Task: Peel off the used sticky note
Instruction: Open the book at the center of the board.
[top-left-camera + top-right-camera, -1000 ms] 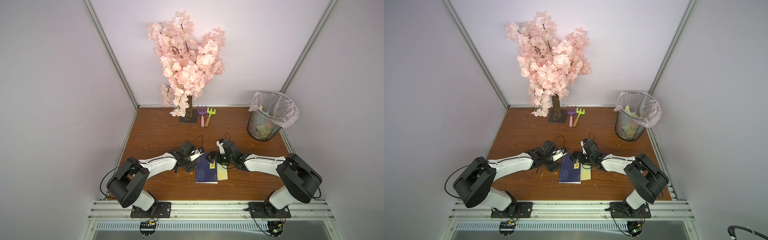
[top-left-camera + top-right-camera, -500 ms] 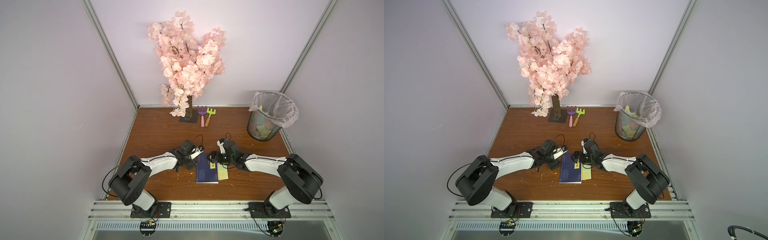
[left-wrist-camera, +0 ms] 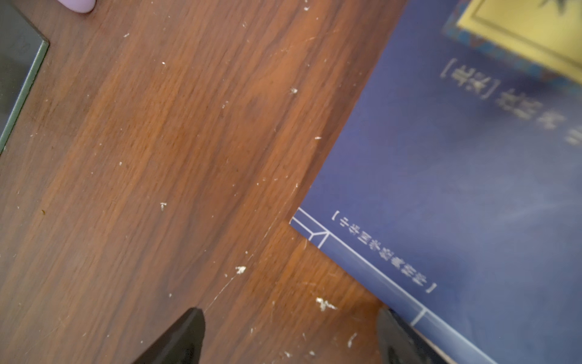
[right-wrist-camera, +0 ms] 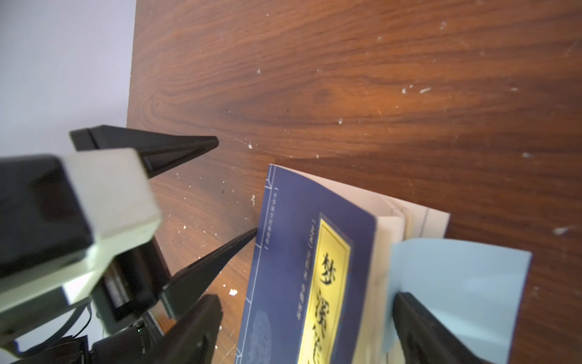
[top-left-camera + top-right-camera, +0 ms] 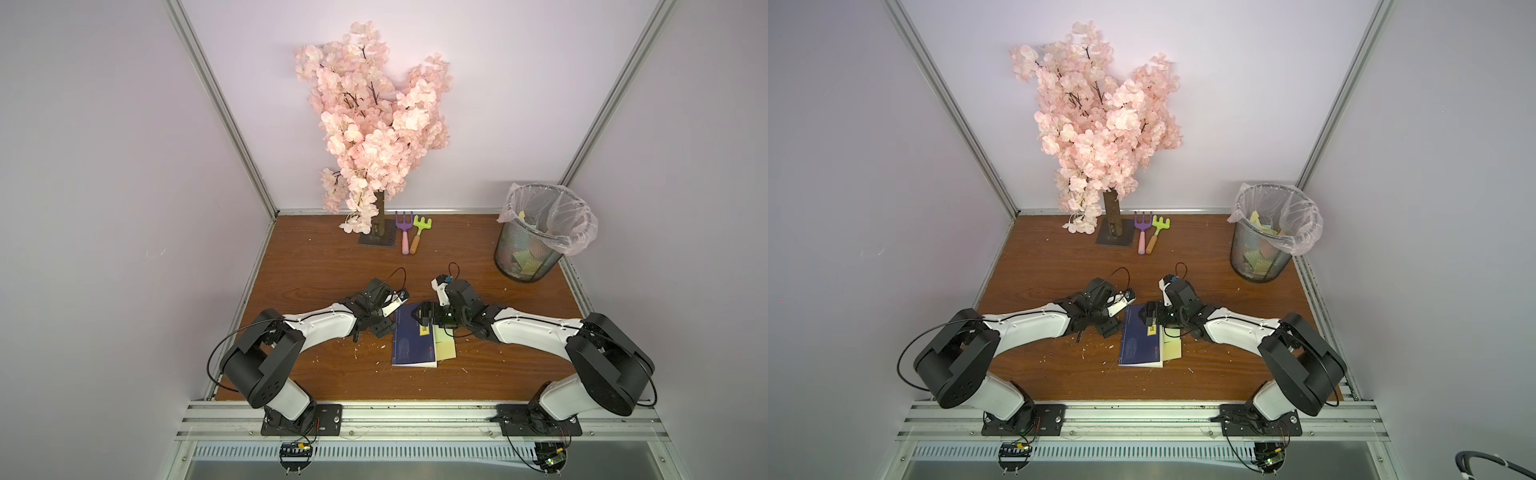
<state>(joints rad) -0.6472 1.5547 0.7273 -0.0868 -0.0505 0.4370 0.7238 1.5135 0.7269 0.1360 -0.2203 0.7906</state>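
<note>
A dark blue book [image 5: 411,347] [image 5: 1138,347] with a yellow title label lies on the wooden table. A yellow sticky note [image 5: 445,349] [image 5: 1173,349] pokes out of its right page edge. The right wrist view shows a pale blue sticky note [image 4: 466,283] sticking out of the pages. My right gripper [image 5: 422,322] [image 4: 305,299] hangs open over the book's far end, one finger left of the spine and the other in front of the blue note. My left gripper [image 5: 390,318] [image 3: 289,312] is open at the book's far left corner, with one fingertip [image 4: 248,234] against the spine.
A mesh bin [image 5: 536,245] with a plastic liner holds discarded notes at the back right. A pink blossom tree [image 5: 374,137] on a dark base and two toy rakes [image 5: 411,232] stand at the back. White crumbs dot the table [image 5: 316,270]. Walls close in left and right.
The left arm has shifted a touch toward the book. The right arm stays over the book's far end.
</note>
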